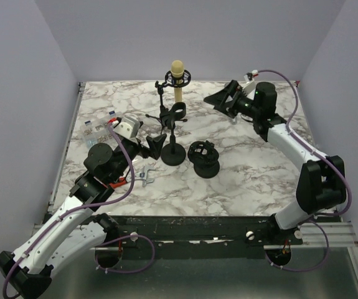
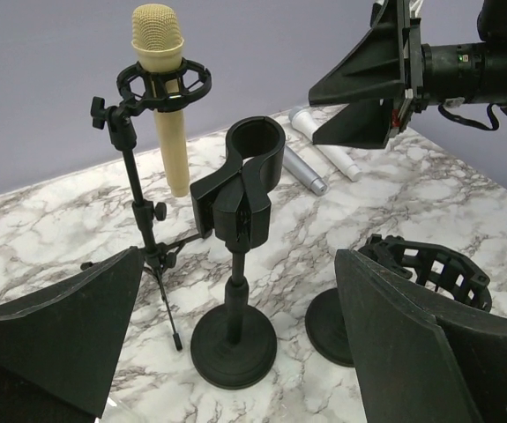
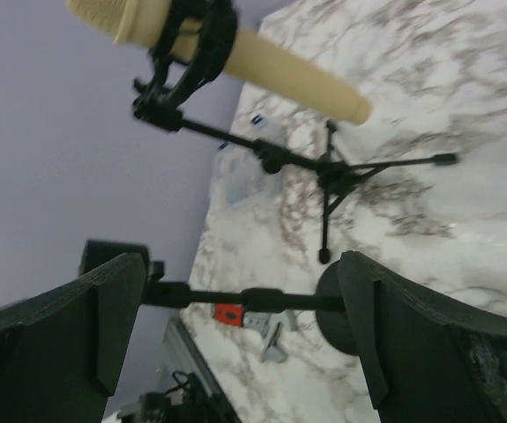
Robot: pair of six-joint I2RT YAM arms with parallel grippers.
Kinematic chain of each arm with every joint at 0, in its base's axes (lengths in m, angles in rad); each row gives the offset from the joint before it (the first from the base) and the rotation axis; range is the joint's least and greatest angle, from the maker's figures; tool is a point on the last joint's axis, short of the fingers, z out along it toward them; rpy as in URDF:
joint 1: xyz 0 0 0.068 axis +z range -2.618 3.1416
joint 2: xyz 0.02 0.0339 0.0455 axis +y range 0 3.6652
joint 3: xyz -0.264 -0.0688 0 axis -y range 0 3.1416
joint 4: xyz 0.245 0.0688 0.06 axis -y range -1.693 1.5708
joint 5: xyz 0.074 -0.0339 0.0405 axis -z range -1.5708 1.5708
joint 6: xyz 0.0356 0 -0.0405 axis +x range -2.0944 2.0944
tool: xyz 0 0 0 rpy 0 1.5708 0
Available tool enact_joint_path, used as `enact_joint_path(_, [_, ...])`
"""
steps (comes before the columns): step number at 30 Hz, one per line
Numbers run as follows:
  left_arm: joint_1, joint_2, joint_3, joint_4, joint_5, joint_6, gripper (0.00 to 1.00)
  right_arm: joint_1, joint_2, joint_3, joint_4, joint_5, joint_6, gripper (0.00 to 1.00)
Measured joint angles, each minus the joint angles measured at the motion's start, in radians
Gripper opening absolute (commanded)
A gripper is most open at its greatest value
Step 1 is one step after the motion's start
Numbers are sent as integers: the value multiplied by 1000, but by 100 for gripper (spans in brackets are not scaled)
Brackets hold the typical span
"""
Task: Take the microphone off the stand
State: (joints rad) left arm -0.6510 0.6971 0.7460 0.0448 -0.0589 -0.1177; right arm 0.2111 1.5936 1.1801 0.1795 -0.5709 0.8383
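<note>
A cream microphone (image 1: 177, 76) stands upright in the black ring mount of a tripod stand (image 1: 162, 113) at the back middle of the marble table. It also shows in the left wrist view (image 2: 167, 115) and the right wrist view (image 3: 271, 63). My right gripper (image 1: 221, 99) is open and empty, to the right of the microphone and apart from it; its jaws face the stand (image 3: 242, 264). My left gripper (image 1: 155, 144) is open and empty, well above the table (image 2: 240, 257), facing an empty clip stand (image 2: 240, 203).
The empty clip stand on a round base (image 1: 174, 140) and a black shock mount on a round base (image 1: 203, 159) stand mid-table. Two silver microphones (image 2: 316, 160) lie at the back right. Clear bags (image 1: 96, 129) lie left. A red-handled clamp (image 1: 136, 177) lies near the front.
</note>
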Motion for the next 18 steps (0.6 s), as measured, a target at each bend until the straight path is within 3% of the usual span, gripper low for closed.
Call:
enact_joint_path(7, [-1, -2, 0, -13, 4, -8, 98, 174, -72, -91, 146, -26, 83, 100])
enact_joint_path(18, [-3, -11, 2, -31, 3, -22, 99, 277, -82, -131, 274, -8, 188, 100])
